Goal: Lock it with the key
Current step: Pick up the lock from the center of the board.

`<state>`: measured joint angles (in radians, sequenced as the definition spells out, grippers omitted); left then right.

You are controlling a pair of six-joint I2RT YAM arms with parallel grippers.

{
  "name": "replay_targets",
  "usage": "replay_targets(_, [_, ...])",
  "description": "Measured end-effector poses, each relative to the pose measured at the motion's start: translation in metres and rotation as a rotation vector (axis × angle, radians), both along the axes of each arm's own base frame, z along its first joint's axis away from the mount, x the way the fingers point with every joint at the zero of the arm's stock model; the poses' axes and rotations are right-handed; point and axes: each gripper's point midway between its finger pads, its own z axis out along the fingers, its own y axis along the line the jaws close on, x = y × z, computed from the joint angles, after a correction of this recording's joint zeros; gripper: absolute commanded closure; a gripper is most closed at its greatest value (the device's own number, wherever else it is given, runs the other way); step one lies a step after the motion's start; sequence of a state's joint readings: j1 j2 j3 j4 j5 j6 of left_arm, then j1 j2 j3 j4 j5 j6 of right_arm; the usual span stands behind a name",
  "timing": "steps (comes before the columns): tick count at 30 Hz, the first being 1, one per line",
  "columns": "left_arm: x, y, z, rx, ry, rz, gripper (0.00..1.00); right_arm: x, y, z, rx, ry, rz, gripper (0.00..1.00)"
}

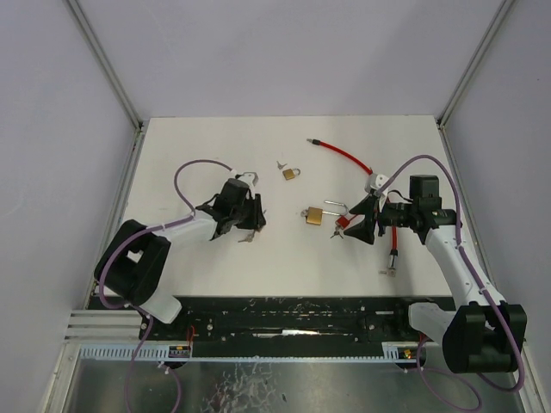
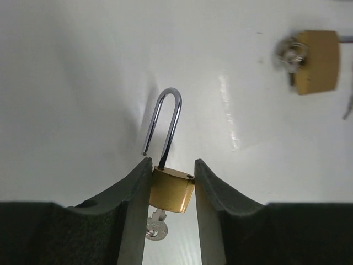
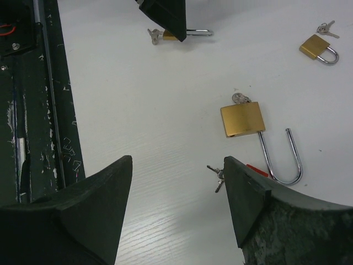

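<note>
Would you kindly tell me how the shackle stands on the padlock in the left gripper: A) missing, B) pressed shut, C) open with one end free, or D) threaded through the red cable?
C: held in the left gripper, the padlock has its shackle raised, one end clear of the body.

The top camera looks steeply down from the 6 o'clock side over the whole table [image 1: 198,146]. The left wrist camera sits very close, looking past the left gripper [image 2: 172,165] at a small padlock [image 2: 172,192]. The right wrist camera rides higher, facing the overhead view's 9 o'clock; both show the large padlock [image 3: 242,120].
</note>
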<state>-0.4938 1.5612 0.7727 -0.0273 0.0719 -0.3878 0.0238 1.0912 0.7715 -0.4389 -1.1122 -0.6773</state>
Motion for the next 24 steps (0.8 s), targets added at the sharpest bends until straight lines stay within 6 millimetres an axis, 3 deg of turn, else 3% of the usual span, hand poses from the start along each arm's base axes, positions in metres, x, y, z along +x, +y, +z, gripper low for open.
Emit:
replay_targets(7, [-0.018,-0.050,0.009,-0.112,-0.033,-0.235,1.00,-0.007,0.003,-0.005,0.002,-0.040,0.056,0.27])
replay_targets(17, [-0.049,-0.099,0.025,-0.197,-0.106,-0.509,1.00,-0.019,0.006,-0.017,-0.010,-0.150,0.143,0.19])
replay_targets(24, [-0.061,-0.125,0.044,-0.244,-0.241,-0.687,1.00,-0.029,0.012,-0.027,-0.031,-0.245,0.239,0.20])
